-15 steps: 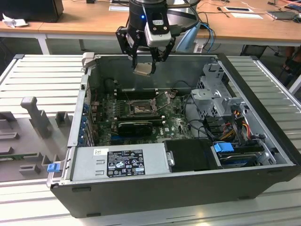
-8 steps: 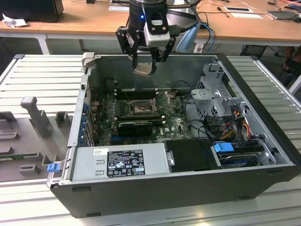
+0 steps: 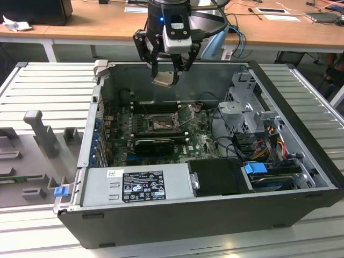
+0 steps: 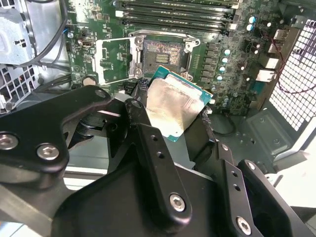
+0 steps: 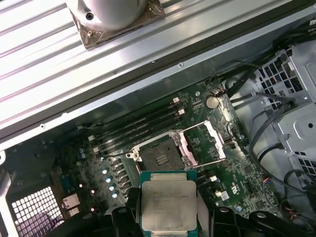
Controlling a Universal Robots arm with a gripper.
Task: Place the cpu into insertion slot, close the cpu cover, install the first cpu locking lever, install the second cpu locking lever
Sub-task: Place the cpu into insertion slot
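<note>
My gripper [image 3: 167,75] hangs above the open computer case [image 3: 301,140], near its back wall, shut on the cpu [image 3: 165,80]. The cpu is a flat square chip with a pale metal face and a green edge, pinched by its sides in both wrist views [image 4: 177,104] [image 5: 169,205]. Below it on the green board lies the insertion slot [image 3: 159,124] [image 4: 163,55] [image 5: 160,154], dark, bare and open. The cpu cover [image 4: 112,59] [image 5: 207,143], a silvery frame with a big window, is flipped open beside the slot. The cpu is well above the slot, not touching it.
Memory slots [image 3: 156,106] run behind the socket and a long black card [image 3: 155,145] lies in front of it. A grey power supply [image 3: 137,185] fills the case front. A metal drive cage [image 3: 244,107] with cables stands at the exterior view's right. A ribbed grey table [image 3: 48,86] surrounds the case.
</note>
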